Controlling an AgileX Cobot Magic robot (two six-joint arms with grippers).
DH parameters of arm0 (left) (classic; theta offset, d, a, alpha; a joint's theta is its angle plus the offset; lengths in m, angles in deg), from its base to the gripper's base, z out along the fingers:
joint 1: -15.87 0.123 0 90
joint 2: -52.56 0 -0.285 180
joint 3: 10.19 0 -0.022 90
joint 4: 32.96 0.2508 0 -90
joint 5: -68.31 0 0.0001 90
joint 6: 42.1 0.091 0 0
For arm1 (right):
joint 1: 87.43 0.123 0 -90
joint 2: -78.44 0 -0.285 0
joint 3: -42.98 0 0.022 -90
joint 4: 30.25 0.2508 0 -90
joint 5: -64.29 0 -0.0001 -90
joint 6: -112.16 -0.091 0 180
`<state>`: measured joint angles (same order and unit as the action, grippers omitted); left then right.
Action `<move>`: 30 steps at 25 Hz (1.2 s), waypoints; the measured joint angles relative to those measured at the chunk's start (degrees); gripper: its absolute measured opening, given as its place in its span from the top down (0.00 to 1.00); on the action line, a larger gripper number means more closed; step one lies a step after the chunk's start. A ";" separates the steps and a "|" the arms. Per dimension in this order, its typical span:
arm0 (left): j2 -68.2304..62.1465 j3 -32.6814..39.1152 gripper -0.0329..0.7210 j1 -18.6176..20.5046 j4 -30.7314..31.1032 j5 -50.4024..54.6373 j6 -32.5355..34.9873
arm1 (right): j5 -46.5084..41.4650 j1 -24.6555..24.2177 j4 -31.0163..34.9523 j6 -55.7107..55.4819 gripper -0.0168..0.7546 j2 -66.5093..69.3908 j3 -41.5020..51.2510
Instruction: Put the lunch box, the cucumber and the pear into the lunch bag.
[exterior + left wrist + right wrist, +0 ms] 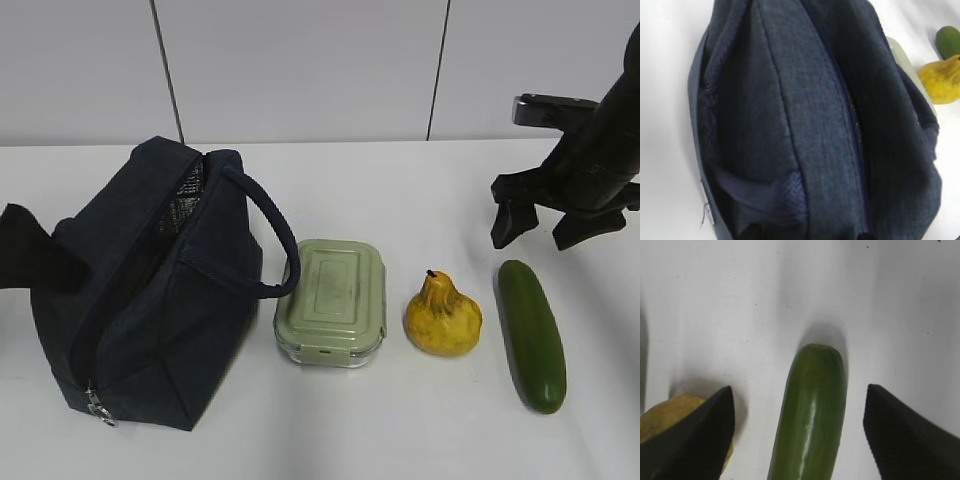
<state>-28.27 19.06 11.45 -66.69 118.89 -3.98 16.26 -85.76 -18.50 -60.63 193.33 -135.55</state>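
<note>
Surface: a white table (420,180) before a pale panelled wall.
Bag: the lunch bag (150,300) stands at left, zip partly open.
Outside: we see the lunch box (332,300), pear (443,316) and cucumber (532,334) beside it.
Right gripper (545,228): spread wide above the cucumber.
Left gripper: at the lunch bag, partly in view.
Progress: nothing packed.

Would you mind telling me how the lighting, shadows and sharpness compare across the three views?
Exterior view: even light, sharp, faint shadows under the pear and cucumber. Left wrist view: the lunch bag fills the frame, dim and slightly soft. Right wrist view: soft shadow beyond the cucumber's tip, a glare streak along it, blurred fingertips.
</note>
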 joint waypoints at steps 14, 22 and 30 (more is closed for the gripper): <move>-1.13 0.00 0.95 0.00 -0.50 -1.26 0.77 | -0.79 0.00 0.94 0.33 0.19 3.83 -0.12; -1.13 0.00 0.95 0.00 -0.50 -1.39 0.77 | -0.98 0.00 0.94 -1.00 0.21 7.61 -0.12; -1.13 0.00 0.95 0.00 -0.50 -2.35 0.77 | -2.59 0.00 0.94 -1.13 0.40 10.29 -0.95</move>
<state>-29.40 19.06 11.45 -67.19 116.54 -3.21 13.68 -85.76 -17.56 -61.75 203.62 -136.50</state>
